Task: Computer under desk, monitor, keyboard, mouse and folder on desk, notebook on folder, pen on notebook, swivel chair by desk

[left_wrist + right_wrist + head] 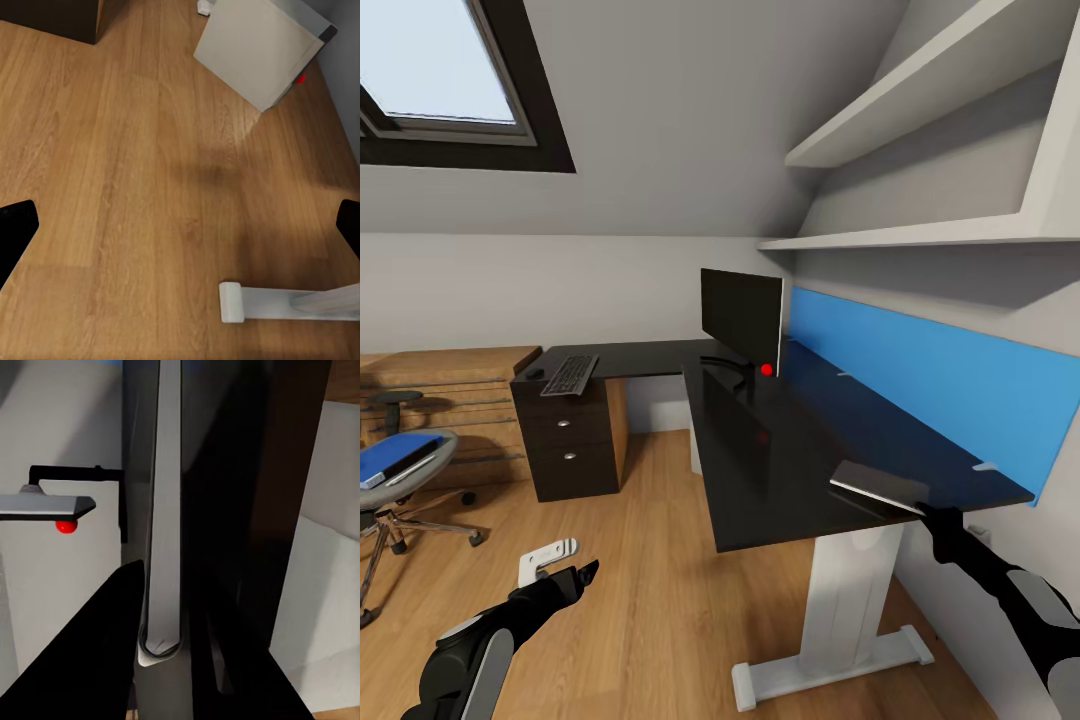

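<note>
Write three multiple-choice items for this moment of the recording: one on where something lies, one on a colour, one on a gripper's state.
1. Where is the folder?
A. on the chair seat
B. on the desk beside the screen
C. on the floor under the desk

2. What colour is the wall panel behind the desk?
A. red
B. blue
C. green

3. What is the right gripper doing?
A. hanging open over the floor
B. shut on a thin grey notebook
C. shut on the keyboard

Answers:
1. A: in the head view the blue folder lies on the grey seat of the chair, away from the desk.
2. B: the strip along the wall is bright blue.
3. B: the notebook sits at the gripper's tip over the desk's near end, and the right wrist view shows its edge between the fingers.
</note>
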{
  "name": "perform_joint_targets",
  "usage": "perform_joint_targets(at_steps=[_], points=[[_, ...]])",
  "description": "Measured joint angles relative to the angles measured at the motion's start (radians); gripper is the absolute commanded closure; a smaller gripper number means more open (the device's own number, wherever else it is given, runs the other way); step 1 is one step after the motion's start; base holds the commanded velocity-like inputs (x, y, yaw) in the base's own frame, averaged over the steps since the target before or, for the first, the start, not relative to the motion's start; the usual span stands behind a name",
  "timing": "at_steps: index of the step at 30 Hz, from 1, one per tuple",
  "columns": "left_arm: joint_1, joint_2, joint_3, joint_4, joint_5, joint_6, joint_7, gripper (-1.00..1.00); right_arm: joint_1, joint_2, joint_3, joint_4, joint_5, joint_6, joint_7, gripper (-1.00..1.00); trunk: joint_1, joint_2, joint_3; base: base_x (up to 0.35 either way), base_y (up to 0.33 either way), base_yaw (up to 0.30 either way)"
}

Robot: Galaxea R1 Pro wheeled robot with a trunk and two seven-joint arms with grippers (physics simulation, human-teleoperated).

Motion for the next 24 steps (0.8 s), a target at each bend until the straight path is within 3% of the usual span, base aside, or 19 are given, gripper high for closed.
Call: perform_joint_targets(at_steps=[3, 18, 24], points=[[0.000, 0.000, 0.000, 0.000, 0.000, 0.000, 0.000, -1.00, 0.000, 0.000, 0.000, 0.000, 0.000, 0.000, 0.000, 1.00, 0.000, 0.000, 0.000, 0.000, 0.000, 0.000], [0.000, 0.000, -0.001, 0.002, 0.000, 0.002, 0.000, -1.00, 0.000, 0.006, 0.004, -0.049, 0.000, -0.002, 0.034, 1.00, -0.057, 0.105, 0.047, 0.000, 0.000, 0.000], [0.000, 0.000, -0.002, 0.003, 0.000, 0.002, 0.000, -1.00, 0.000, 0.008, 0.063, -0.077, 0.002, -0.002, 0.041, 1.00, -0.080, 0.147, 0.066, 0.000, 0.000, 0.000]])
